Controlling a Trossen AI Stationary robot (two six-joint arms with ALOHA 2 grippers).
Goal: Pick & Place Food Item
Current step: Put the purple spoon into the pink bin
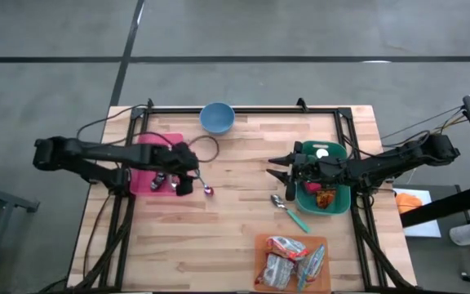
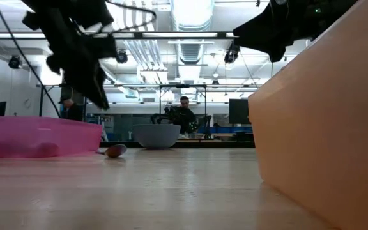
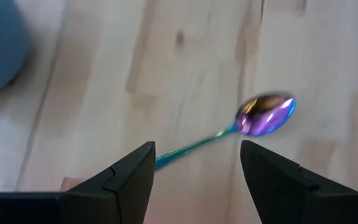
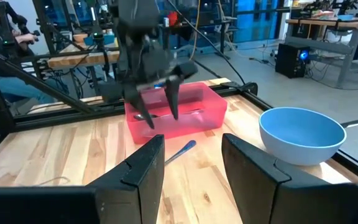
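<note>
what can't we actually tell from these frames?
- Pink bin: contents mostly hidden, high view, by the left pincer and arm above it.
- Green bin: food inside partly covered, high view, by the right pincer arm.
- Orange tray: packets unseen, low view; its wall blocks them.
- Iridescent spoon: handle end cut off, left wrist view, behind the fingers.
- Blue bowl: inside partly hidden, right wrist view, by its rim.

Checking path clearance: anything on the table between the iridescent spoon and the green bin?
Bare wood in the high view between the iridescent spoon and green bin, except for the head of another spoon near the bin; only the right gripper hangs over that stretch.
</note>
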